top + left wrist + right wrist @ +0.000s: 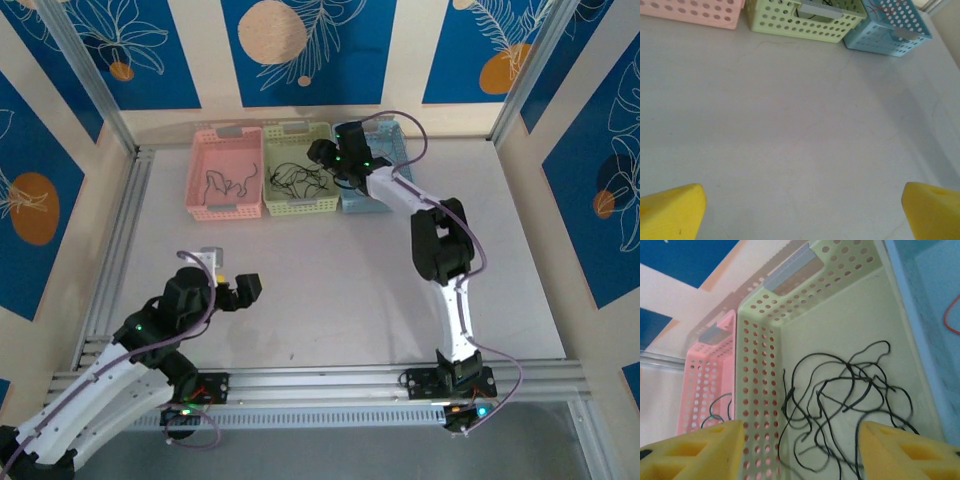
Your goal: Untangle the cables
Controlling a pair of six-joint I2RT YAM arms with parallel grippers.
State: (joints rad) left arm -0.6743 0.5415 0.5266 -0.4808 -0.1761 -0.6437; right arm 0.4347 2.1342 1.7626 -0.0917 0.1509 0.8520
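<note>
A loose heap of black cables lies in the yellow-green basket; from above the cables show as dark curls. My right gripper hangs open over them, its yellow fingertips wide apart and holding nothing. A few dark strands lie in the pink basket. A red-orange cable lies in the blue basket. My left gripper is open over bare table at the near left, with nothing between its pads.
The three baskets stand side by side against the back wall: pink, yellow-green, blue. The right arm stretches across the table's right half. Aluminium rails border the table on the left and front.
</note>
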